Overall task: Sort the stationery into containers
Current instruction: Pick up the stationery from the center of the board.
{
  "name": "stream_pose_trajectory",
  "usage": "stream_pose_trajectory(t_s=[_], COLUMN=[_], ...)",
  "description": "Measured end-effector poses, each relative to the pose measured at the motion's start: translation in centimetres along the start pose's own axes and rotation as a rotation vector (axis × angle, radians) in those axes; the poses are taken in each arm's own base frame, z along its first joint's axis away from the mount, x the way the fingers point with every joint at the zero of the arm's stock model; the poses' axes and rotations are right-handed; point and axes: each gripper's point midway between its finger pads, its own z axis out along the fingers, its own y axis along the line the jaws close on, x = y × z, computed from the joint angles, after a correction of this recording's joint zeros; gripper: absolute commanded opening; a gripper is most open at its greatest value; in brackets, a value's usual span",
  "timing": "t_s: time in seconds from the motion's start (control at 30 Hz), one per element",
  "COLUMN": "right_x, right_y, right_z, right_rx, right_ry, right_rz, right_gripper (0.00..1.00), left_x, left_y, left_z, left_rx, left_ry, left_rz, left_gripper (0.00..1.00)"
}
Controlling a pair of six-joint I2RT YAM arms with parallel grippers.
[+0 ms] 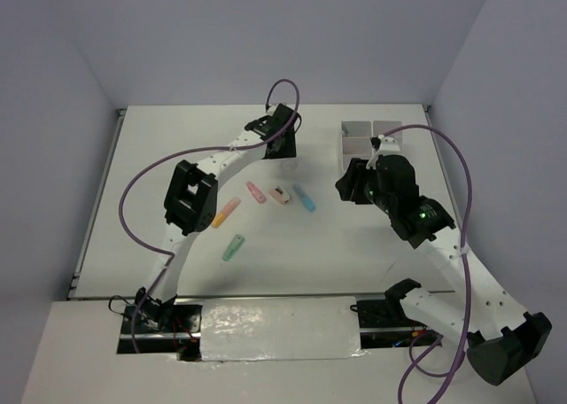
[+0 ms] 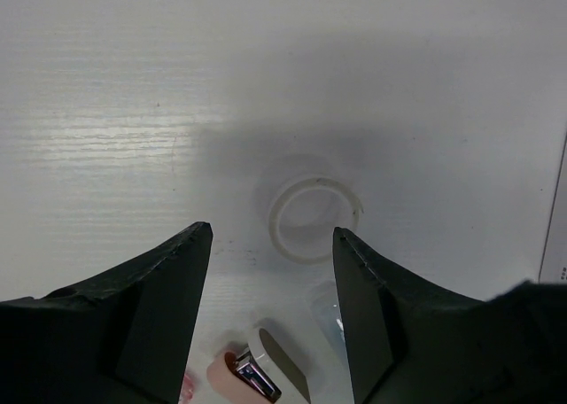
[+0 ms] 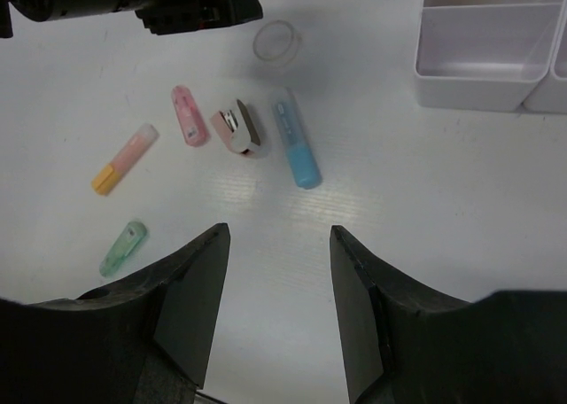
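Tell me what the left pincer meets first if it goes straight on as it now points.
Most likely the white tape ring, flat on the table, just ahead of the open left pincer; depth is unclear.

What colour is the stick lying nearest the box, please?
Light blue; the stick shows best in the right wrist view.

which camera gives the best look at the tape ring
The left wrist view: the tape ring lies close and whole on the table, just beyond the open left gripper. The right wrist view shows it small, near the top edge. In the top view it is too faint to make out.
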Motion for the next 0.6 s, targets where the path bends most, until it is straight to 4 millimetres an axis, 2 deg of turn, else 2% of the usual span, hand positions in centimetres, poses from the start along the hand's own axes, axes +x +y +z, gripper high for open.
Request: stream_pose_trajectory(t_s=[0.1, 0.17, 0.33, 0.43, 0.5, 0.53, 0.6], right_x=[0.5, 0.7, 1.3, 1.6, 1.6, 1.6, 1.6], right_y=[0.1, 0.2, 0.4, 0.3, 0.4, 0.5, 0.6], right_z=[0.2, 0.3, 0.7, 0.9, 1.0, 1.0, 1.1], right_rx=[-0.013, -0.02, -0.035, -0.035, -0.039, -0.042, -0.049], right_ry=[0.015, 0.023, 0.039, 0.049, 0.052, 0.052, 0.052], right_rz=[-0.003, -0.003, -0.008, -0.011, -0.012, -0.012, -0.011], right_gripper=[0.57, 0.57, 0.57, 0.57, 0.57, 0.57, 0.57], left_x=[0.4, 0.9, 3.5, 3.8, 3.8, 3.9, 3.8], left_y=[-0.4, -0.7, 0.1, 0.3, 0.3, 0.5, 0.4], left_z=[0.6, 1.5, 4.3, 4.3, 4.2, 4.3, 4.3], left_rx=[0.025, 0.036, -0.001, 0.002, 0.006, 0.003, 0.006], left_ry=[0.009, 0.019, 0.068, 0.062, 0.051, 0.05, 0.048], left_rz=[-0.002, -0.003, 0.013, 0.007, 0.001, 0.004, -0.004], left_gripper=[0.68, 0.63, 0.59, 0.59, 0.46, 0.25, 0.06])
